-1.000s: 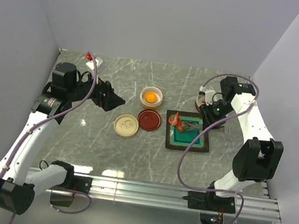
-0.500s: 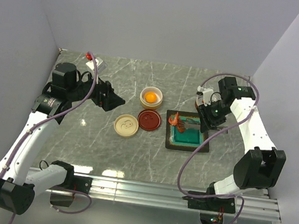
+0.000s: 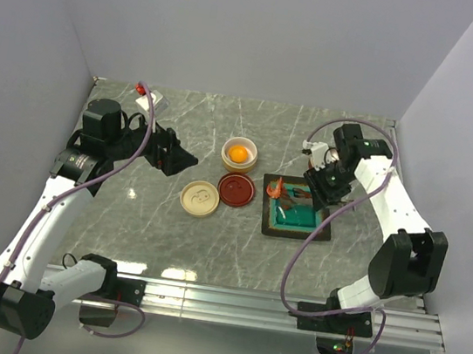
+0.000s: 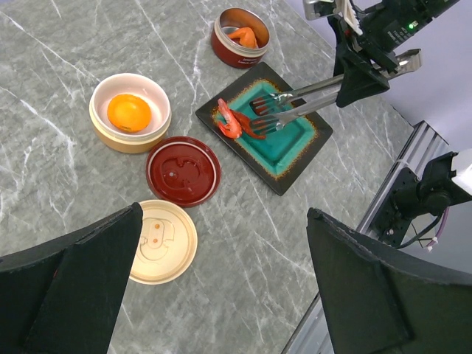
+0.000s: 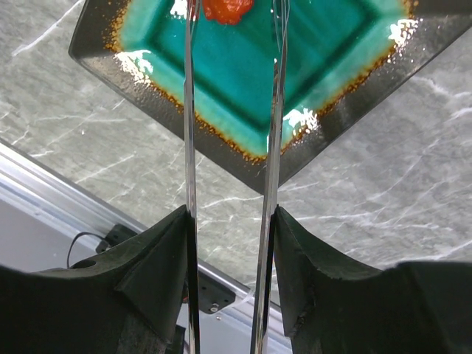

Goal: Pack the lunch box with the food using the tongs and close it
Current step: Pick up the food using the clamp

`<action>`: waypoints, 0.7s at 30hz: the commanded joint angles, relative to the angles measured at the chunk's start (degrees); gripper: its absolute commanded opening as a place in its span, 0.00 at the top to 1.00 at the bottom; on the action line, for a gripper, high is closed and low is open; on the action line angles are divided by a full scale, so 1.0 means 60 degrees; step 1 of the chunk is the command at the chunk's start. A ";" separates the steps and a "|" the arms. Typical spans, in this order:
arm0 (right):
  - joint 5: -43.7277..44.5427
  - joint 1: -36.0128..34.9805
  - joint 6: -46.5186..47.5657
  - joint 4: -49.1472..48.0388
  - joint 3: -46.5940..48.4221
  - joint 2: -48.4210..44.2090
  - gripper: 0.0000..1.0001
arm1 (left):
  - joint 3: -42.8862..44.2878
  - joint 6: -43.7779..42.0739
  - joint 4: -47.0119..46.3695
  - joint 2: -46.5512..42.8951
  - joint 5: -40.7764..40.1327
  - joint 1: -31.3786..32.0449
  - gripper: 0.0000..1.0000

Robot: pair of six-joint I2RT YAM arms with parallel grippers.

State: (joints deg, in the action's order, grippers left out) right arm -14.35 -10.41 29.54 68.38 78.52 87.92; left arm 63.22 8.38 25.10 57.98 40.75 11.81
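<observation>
My right gripper [image 3: 321, 182] [image 5: 230, 214] holds the silver tongs [image 4: 302, 103] [image 5: 276, 110], whose two arms stand spread apart over the teal tray [image 3: 296, 221] [image 5: 243, 74]. A red-orange shrimp piece of food [image 4: 232, 122] [image 5: 227, 9] lies on the tray's far left part, at the tongs' tips. Another shrimp piece sits in the red bowl [image 4: 240, 27] of the lunch box. The round orange disc [image 3: 239, 153] rests in the cream bowl [image 4: 130, 140]. My left gripper [image 3: 173, 155] [image 4: 225, 214] hangs open and empty above the table, left of the bowls.
A red lid [image 3: 236, 189] and a cream lid [image 3: 200, 198] lie flat side by side in front of the cream bowl. The metal rail [image 3: 237, 300] runs along the near table edge. Walls close in at the back and both sides.
The right gripper has turned a little over the tray, and the tongs' arms have spread wider. The left arm has not moved.
</observation>
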 commanded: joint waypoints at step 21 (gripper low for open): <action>0.0414 -0.0432 0.0218 -0.0279 -0.0519 -0.0386 0.61 | 0.0113 0.0009 -0.0185 -0.0039 0.0225 -0.0050 0.01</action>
State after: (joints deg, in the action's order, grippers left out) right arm -12.38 -12.43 30.15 66.98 74.67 88.29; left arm 63.22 8.43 25.10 58.00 40.77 11.81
